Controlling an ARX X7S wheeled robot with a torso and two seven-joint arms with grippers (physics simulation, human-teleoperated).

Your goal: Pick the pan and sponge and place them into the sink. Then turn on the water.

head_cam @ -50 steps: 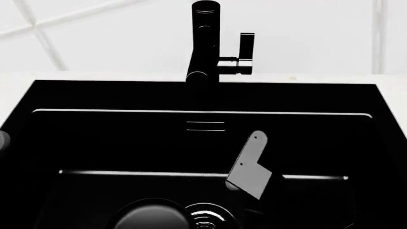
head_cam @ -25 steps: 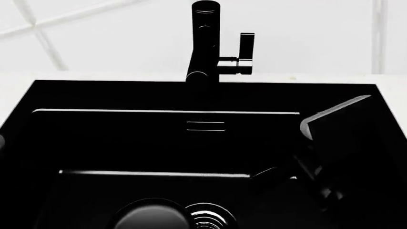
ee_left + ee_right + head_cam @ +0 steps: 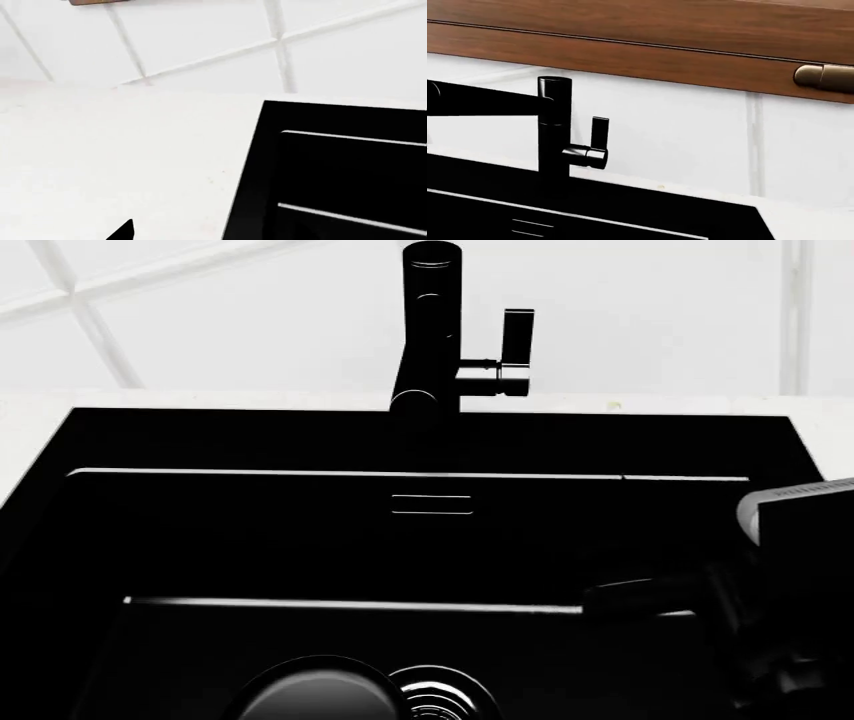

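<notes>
The sink is a deep black basin that fills the head view, with its slot-shaped overflow on the back wall. The pan lies on the sink floor at the bottom edge, its inside looking grey, right beside the ringed drain. The sponge is out of view. No water runs from the black faucet. My right gripper hangs dark over the sink's right side, too dark to read its jaws. Of my left gripper only one black fingertip shows, over the white counter beside the sink's corner.
The faucet's side lever stands upright to the right of the faucet body, and shows in the right wrist view too as lever on faucet. A white tiled wall rises behind. A wooden cabinet with a brass handle hangs above.
My right arm has swung from the middle of the sink to its right edge. The pan, the drain and the faucet lever have not moved.
</notes>
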